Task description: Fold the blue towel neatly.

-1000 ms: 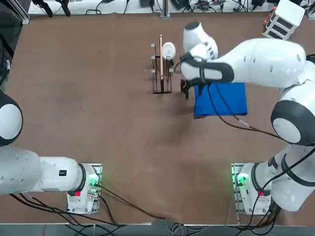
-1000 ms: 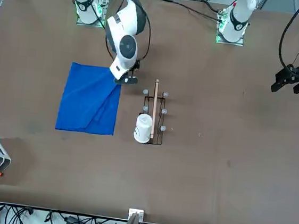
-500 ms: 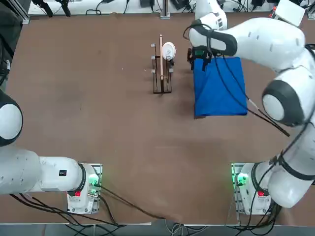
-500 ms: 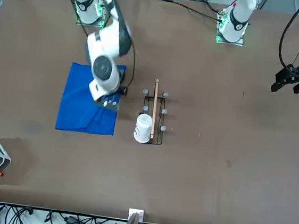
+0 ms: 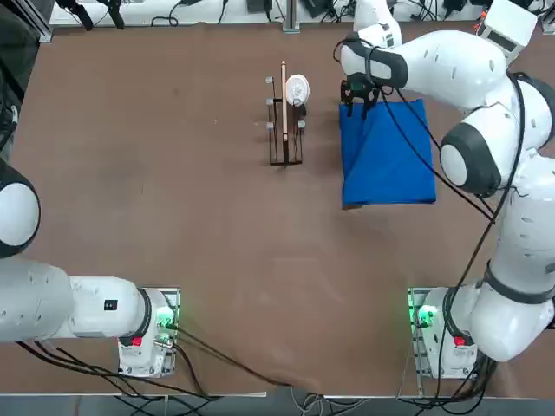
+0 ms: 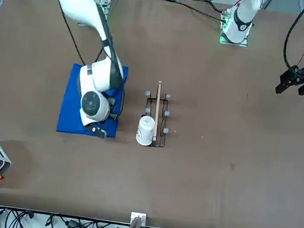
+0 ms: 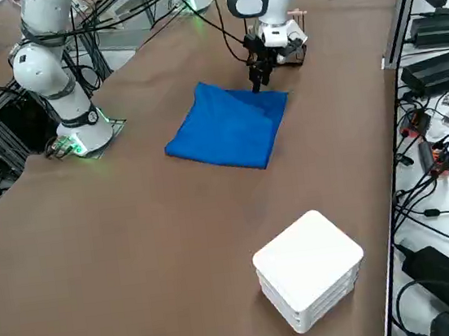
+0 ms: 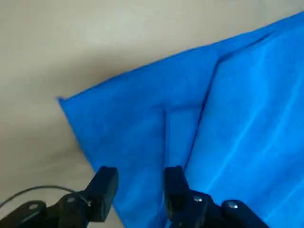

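The blue towel (image 5: 388, 160) lies flat on the brown table as a folded rectangle, with a diagonal crease across its upper layer (image 8: 237, 118). It also shows in the front view (image 6: 68, 105) and the right side view (image 7: 228, 126). My right gripper (image 5: 354, 97) hangs low over the towel's far corner on the rack side (image 6: 100, 132) (image 7: 257, 82). In the wrist view the gripper (image 8: 140, 183) is open, its black fingers (image 8: 105, 183) a short gap apart above the cloth near that corner, holding nothing. No white tag shows.
A small wire rack (image 5: 284, 130) with an upright wooden board and a white cup (image 5: 297, 88) stands just left of the towel, close to the gripper. A white stacked box (image 7: 309, 268) sits at the table's far right corner.
My right gripper has travelled along the towel's rack-side edge, from its nearer part out to the far corner. The towel has stayed in place.
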{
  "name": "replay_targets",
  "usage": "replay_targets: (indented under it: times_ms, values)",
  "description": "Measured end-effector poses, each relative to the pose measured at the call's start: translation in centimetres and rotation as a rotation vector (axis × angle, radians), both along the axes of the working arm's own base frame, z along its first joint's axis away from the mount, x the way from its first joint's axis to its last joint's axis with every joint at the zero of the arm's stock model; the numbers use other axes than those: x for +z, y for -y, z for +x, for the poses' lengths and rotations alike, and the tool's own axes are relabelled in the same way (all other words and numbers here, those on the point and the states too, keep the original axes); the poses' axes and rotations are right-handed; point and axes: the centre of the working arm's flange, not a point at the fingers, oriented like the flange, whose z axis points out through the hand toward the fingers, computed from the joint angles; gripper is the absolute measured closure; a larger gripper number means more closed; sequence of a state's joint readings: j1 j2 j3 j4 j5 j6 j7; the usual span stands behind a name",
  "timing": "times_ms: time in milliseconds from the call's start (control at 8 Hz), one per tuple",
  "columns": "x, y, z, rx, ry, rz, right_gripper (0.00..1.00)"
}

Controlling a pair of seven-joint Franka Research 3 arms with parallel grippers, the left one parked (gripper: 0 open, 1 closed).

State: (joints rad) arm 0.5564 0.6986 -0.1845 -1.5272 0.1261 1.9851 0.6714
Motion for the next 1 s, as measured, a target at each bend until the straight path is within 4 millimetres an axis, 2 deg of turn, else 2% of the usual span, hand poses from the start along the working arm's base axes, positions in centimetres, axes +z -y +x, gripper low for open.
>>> replay_targets:
  times_ms: [625,1000]
  values:
    - [-2.4,3.5,1.5,-0.056,-0.002,-0.012,0.39]
    - [-3.8,4.3,1.5,-0.067,-0.020,-0.022,0.39]
